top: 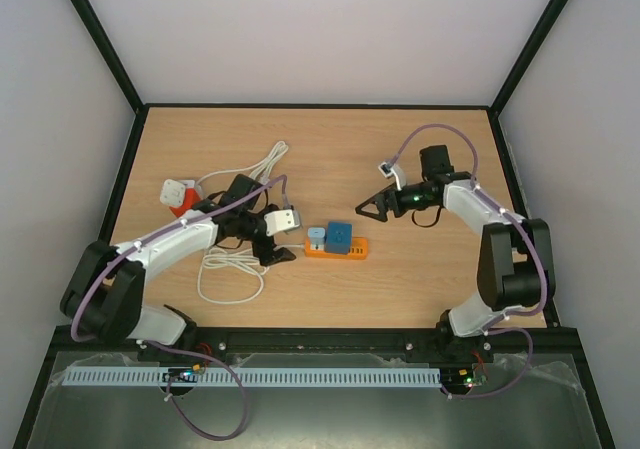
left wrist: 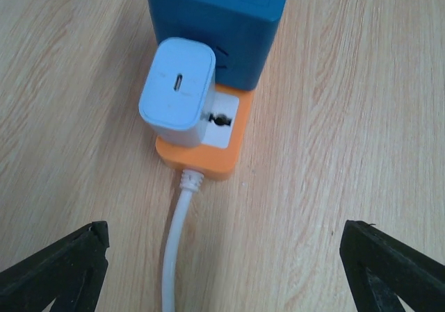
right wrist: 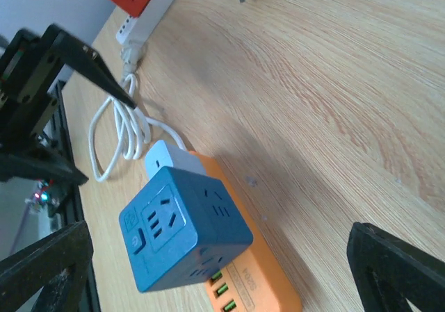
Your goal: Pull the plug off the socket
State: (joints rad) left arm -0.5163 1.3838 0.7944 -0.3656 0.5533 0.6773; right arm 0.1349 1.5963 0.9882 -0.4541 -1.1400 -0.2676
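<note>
The desk (top: 330, 149) carried an orange socket strip (left wrist: 208, 156) lying straight ahead of the left claw (left wrist: 226, 234), whose fingers were spread wide and gripped nothing. The right claw (top: 372, 193) hung beyond the strip's far side, likewise spread and empty. A blue cube adapter (left wrist: 215, 27) stood on the strip, farther from the left claw. Just in front of it, at the strip's near end, sat the white plug (left wrist: 177, 93), above where the white cable (left wrist: 174, 256) left the strip.

The plug stood upright, long axis vertical, port face up and pins down in the socket. It looked light, stiff and smooth-shelled, probably slippery at its rounded corners. Its two flat sides, taken low, seemed the best hold. The light strip would likely lift with it unless pinned down.
</note>
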